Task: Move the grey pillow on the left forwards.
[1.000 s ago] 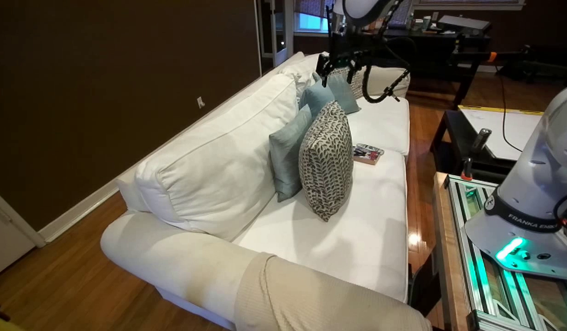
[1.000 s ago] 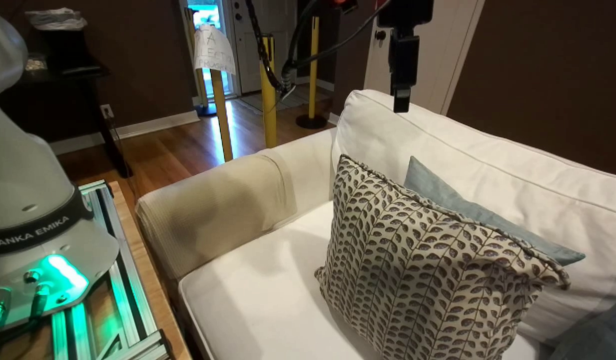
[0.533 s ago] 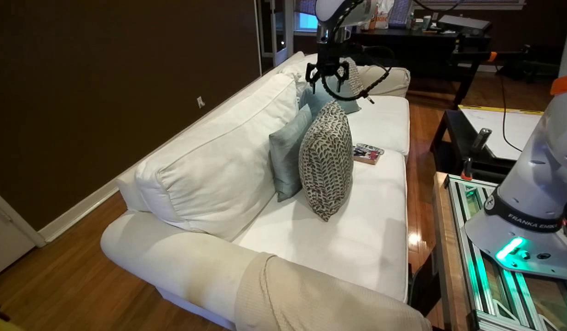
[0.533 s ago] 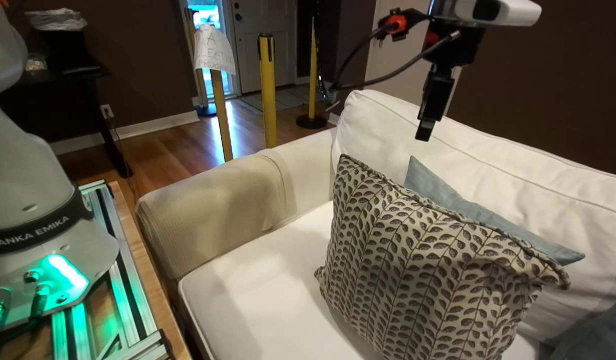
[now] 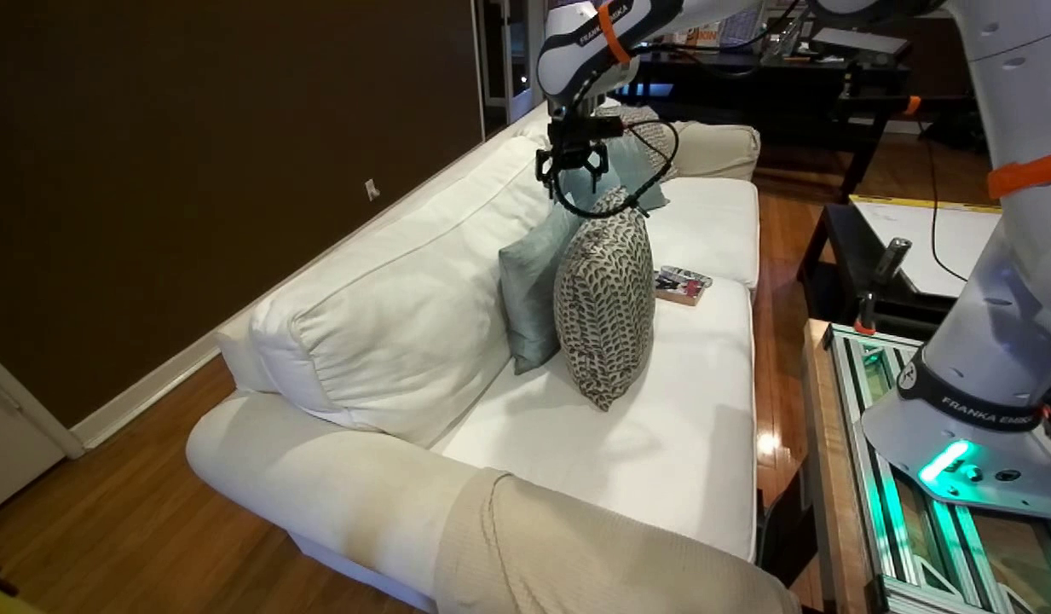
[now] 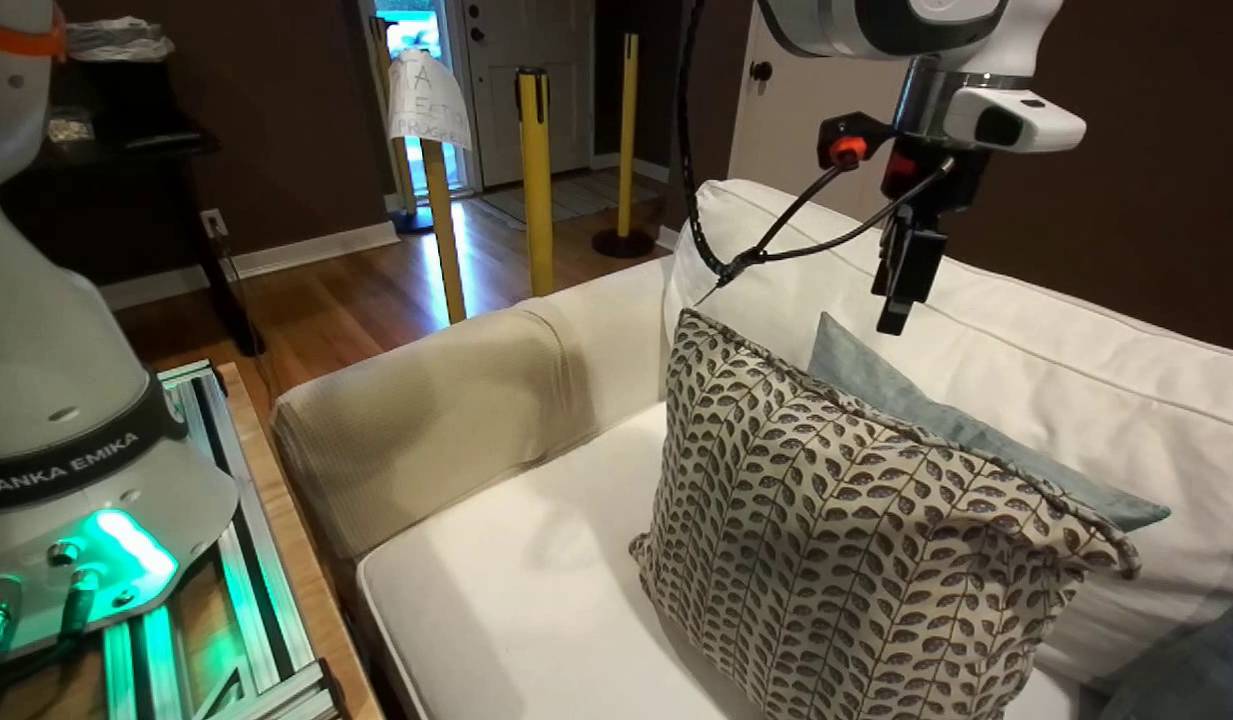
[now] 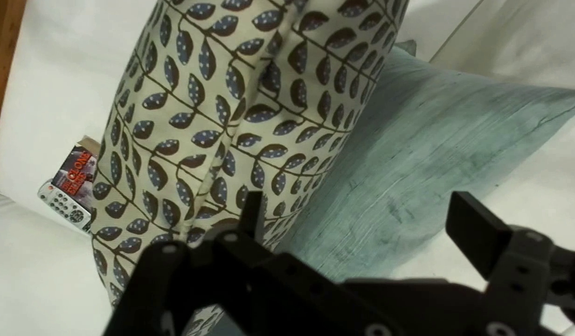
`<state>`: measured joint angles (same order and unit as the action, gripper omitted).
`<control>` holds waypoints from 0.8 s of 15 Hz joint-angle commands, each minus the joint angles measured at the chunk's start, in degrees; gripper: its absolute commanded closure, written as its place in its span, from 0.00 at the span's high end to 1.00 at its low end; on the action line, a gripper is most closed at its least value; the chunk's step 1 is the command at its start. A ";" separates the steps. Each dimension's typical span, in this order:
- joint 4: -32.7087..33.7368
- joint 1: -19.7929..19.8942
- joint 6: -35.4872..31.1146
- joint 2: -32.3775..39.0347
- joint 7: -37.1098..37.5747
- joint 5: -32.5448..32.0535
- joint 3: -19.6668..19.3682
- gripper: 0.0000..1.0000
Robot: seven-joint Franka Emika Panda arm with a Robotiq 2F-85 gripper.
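Observation:
The grey pillow (image 5: 532,294) leans on the sofa backrest, partly hidden behind the black-and-white patterned pillow (image 5: 609,307). In an exterior view only the top edge of the grey pillow (image 6: 936,410) shows above the patterned pillow (image 6: 836,510). My gripper (image 5: 572,189) is open and empty, pointing down above the pillows near the backrest. In the wrist view the grey pillow (image 7: 408,172) shows between and beyond the open fingers (image 7: 359,212). One finger overlaps the edge of the patterned pillow (image 7: 212,116), the other the white sofa. No contact is visible.
More blue pillows (image 5: 636,170) stand farther along the white sofa (image 5: 406,298). A book with a remote (image 5: 683,286) lies on the seat in front of the patterned pillow. The backrest (image 6: 1026,310) rises behind the grey pillow, and the armrest (image 6: 476,410) closes one end.
My open gripper has moved down and over toward the backrest, coming above the grey pillow. The pillows have not moved.

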<state>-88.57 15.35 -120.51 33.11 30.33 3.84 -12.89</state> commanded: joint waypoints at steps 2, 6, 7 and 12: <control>0.28 -0.70 0.24 -0.10 -0.46 0.64 -1.18 1.00; 2.55 0.24 0.18 2.51 -1.35 1.42 -0.97 1.00; 3.61 0.72 -0.82 3.96 -2.26 1.81 -0.72 1.00; 7.25 2.61 -5.84 8.72 -8.73 4.08 0.82 1.00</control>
<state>-85.16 16.49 -123.60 37.92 25.61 5.55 -13.17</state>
